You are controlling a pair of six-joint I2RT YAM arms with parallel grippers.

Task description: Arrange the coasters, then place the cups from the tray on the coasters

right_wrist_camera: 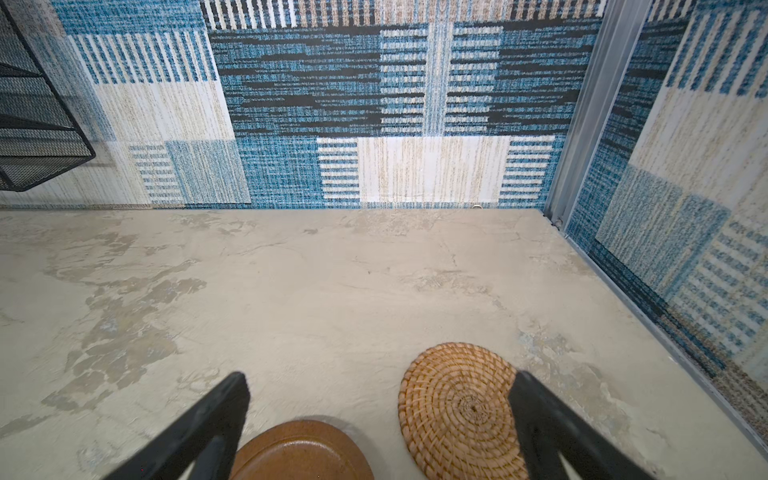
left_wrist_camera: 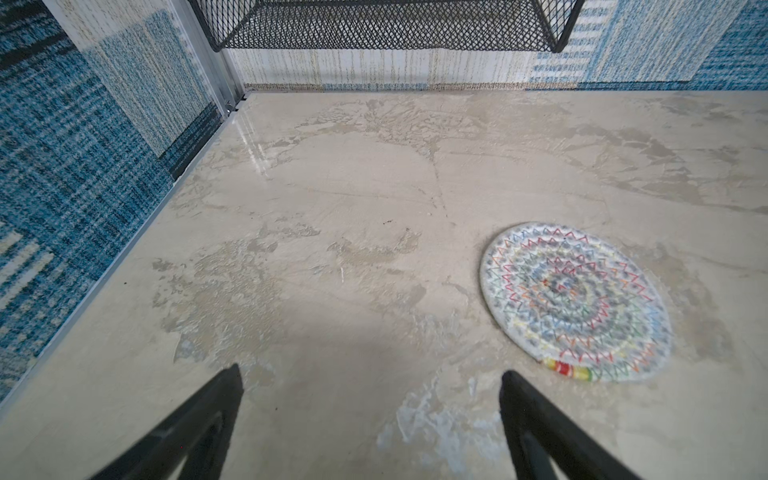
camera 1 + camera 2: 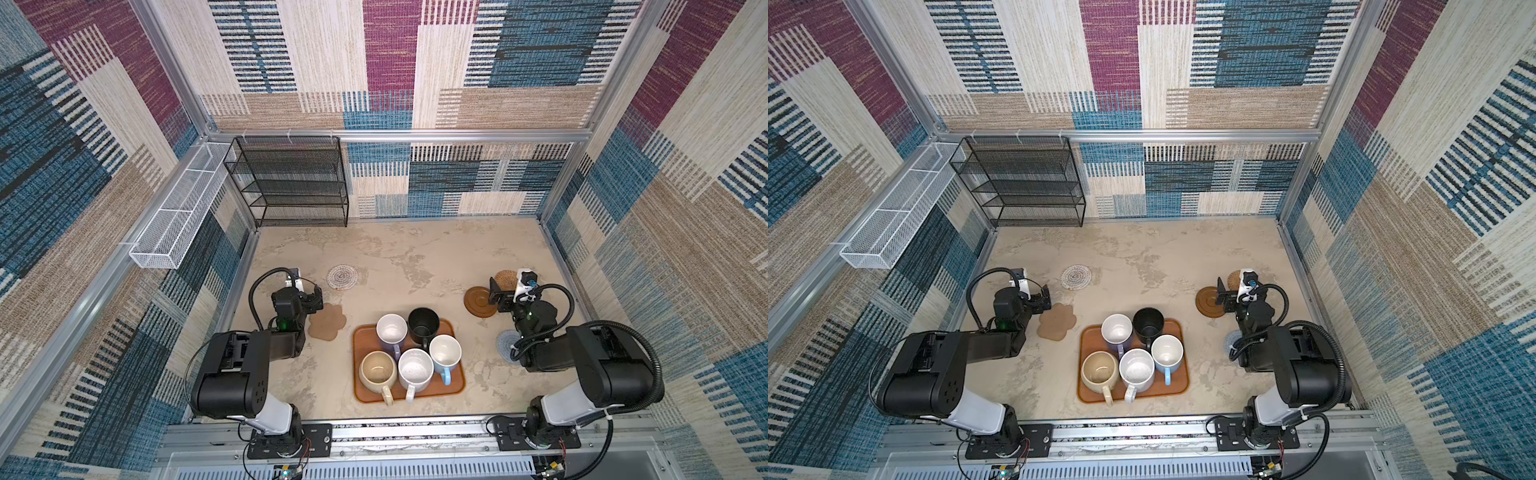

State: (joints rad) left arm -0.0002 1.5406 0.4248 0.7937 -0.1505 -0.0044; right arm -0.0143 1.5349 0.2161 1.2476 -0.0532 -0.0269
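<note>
text: none legible | labels: none — brands, numbers, signs: none

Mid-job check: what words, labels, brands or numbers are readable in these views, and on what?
No text is readable in any view.
On the cups and the tray: plain surfaces, no print or logo showing.
On the pale grey woven coaster: coloured zigzag stitching only, no letters.
On the dark strip on the front rail: tiny marks, too small to read.

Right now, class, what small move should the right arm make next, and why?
Probably lower the open right gripper onto the rattan coaster: it lies just below the spread jaws, near the wooden disc, and the cups sit on the tray awaiting arranged coasters.
</note>
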